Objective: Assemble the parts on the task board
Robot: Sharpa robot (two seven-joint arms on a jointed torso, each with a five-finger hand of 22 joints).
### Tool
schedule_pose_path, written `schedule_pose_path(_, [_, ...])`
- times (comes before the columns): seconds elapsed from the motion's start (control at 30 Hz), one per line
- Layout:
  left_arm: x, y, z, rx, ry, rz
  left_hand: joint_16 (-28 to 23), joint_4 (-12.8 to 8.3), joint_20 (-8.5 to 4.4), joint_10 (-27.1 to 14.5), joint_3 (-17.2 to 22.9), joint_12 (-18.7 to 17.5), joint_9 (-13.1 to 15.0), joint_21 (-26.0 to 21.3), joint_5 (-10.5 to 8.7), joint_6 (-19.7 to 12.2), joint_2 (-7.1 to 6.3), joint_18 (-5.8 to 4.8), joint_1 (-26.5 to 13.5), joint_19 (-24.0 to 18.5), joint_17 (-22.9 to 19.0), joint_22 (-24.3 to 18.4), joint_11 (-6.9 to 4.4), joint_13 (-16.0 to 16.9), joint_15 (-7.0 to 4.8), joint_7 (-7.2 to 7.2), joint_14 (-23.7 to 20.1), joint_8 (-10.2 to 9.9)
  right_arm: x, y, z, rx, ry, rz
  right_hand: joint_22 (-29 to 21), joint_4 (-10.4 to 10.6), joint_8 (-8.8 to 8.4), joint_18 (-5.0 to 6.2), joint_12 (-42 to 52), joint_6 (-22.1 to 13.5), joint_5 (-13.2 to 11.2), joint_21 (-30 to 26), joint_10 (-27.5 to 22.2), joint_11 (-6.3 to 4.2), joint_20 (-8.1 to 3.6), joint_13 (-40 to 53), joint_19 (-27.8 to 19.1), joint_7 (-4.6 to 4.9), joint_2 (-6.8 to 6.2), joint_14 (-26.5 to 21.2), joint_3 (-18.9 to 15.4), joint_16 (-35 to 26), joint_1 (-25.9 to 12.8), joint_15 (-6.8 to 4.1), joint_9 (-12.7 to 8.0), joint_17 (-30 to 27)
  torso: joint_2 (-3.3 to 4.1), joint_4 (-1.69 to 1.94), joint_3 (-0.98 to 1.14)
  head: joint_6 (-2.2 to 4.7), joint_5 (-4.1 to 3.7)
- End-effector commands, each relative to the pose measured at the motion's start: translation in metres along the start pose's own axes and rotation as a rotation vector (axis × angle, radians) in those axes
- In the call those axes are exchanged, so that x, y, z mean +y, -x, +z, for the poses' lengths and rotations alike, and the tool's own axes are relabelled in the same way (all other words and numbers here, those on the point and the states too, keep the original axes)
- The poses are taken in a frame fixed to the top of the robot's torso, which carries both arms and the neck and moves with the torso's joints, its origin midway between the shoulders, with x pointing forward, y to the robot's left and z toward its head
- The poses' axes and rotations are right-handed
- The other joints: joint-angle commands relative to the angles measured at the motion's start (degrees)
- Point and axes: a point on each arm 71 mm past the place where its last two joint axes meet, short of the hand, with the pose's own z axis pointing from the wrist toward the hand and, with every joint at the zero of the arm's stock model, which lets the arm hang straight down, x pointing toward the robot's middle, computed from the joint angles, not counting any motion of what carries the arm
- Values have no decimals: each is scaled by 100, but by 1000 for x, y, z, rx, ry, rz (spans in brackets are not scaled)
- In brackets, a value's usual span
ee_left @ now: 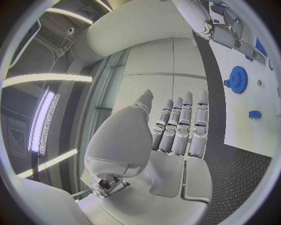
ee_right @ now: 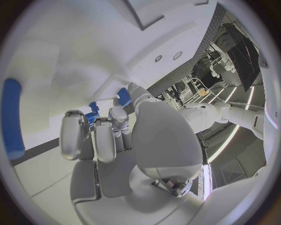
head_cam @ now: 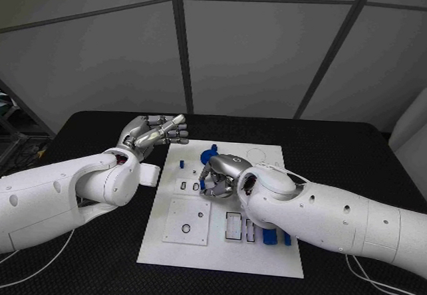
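Starting at the left, we see the left hand (head_cam: pixel 155 132) raised over the black table (head_cam: pixel 347 154) just beside the far left corner of the white rectangular task board (head_cam: pixel 222 254); in its wrist view the silver fingers (ee_left: pixel 182 126) lie straight, side by side, holding nothing. A small white block (head_cam: pixel 149 174) juts from the left wrist next to the board's left edge. On the board's near left part sits a square white plate (head_cam: pixel 187 221) with a small round hole. Toward the board's far middle we make out a blue toothed gear (head_cam: pixel 209 154) and small blue pegs (head_cam: pixel 180 164) close by. The right hand (head_cam: pixel 222 176) hangs low over the board's middle, fingers curled downward. Its wrist view shows small blue parts (ee_right: pixel 92 114) at its fingertips (ee_right: pixel 117 123), but we cannot tell whether it grips one. Further right, longer blue pieces (head_cam: pixel 269 235) stand near the right arm.
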Motion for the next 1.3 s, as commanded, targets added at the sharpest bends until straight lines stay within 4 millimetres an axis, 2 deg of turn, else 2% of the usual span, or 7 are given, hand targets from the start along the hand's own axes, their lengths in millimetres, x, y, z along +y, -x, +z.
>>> schedule_pose_path(0.03, [-2, -1, 1, 8, -10, 1, -30, -27, 15, 26, -4, -10, -4, 35, -17, 30, 62, 283, 9, 14, 8, -4, 15, -1, 25, 14, 5, -22, 0, 1, 0, -16, -2, -1, 69, 36, -45, -16, -33, -105, -41, -37, -55, 29, 36, -11, -31, 15, -28, 337, -124, -41, -81, 57, -5, 318, 0, 1, 1, 1, -4])
schedule_pose_path(0.43, [-1, 0, 1, 7, -1, 2, 3, -51, -7, 117, -1, -6, 2, 84, -18, 93, 77, 299, -2, 76, 55, 11, -25, 8, -17, -35, 135, -26, 4, 13, -7, -157, 71, 88, -62, 487, -64, 15, -256, -493, 30, -133, -296, 117, 114, -296, -126, 113, -157, 312, -746, -111, 139, 134, 8, 234, -9, 9, 5, 27, -6])
schedule_pose_path(0.7, [3, 5, 1, 19, 42, 58, 615, -34, -418, 1063, 75, 168, 24, 762, -16, 569, 83, 306, -39, 970, 599, 332, -371, 116, -453, -275, 1503, 48, -5, 28, -33, -173, 242, 287, -675, 428, 122, 159, -357, -326, 214, -524, -401, 65, 89, -436, -586, 60, 109, 153, -625, -499, 617, 94, 50, -312, -57, -23, -2, 88, 43])
schedule_pose_path(0.9, [9, 8, 0, 100, 134, 163, 968, -72, -701, 1846, 338, 534, 83, 1710, -39, 853, 138, 278, 123, 1702, 1060, 932, -625, 383, -714, -491, 1893, 136, -33, 54, -46, -145, 220, 468, -3141, 314, 181, 634, -2465, -122, 295, -2450, -977, -23, 5, -2299, -2233, 1, 234, -706, -407, -3056, 846, 8, 21, -3049, -163, -21, 13, 50, 94])
schedule_pose_path(1.03, [14, 8, -3, 188, 235, 268, 1163, 12, -799, 2014, 410, 955, 152, 3455, -64, 904, 35, 3, -28, 2336, 1435, 2998, -718, 793, -782, -556, 1934, 177, -54, 73, -54, -154, 179, 570, -3974, 373, 147, 695, -3749, 42, 289, -3432, -772, -15, 47, -3241, -2599, 4, 195, -1095, -169, -4678, 939, 57, 9, -4169, -238, -26, 37, 20, 133])
schedule_pose_path(1.17, [17, 8, -4, 250, 342, 394, 6491, 327, -971, 2118, 31, 2027, 380, 4684, -47, 1066, -188, -199, -598, 2684, 6381, 4527, -921, 1730, -1024, -837, 2885, 421, -73, 87, -61, -176, 146, 637, -4419, 433, 76, 693, -4810, 198, 289, -4092, -435, 62, 136, -4052, -2614, 12, 109, -1120, 51, -5721, 950, 140, 2, -4656, -306, -25, 55, -21, 167])
schedule_pose_path(1.3, [19, 5, -3, 298, 458, 573, 6968, 608, -1031, 1924, -346, 4608, 907, 5406, -48, 1043, -73, -320, -916, 2892, 6968, 5527, -980, 4349, -1140, -863, 2711, 877, -93, 99, -65, -210, 112, 673, -4690, 463, 28, 686, -5466, 355, 298, -4464, -256, 87, 195, -4588, -2499, 44, 87, -1010, 170, -6380, 855, 205, 8, -4955, -377, -28, 84, -84, 193])
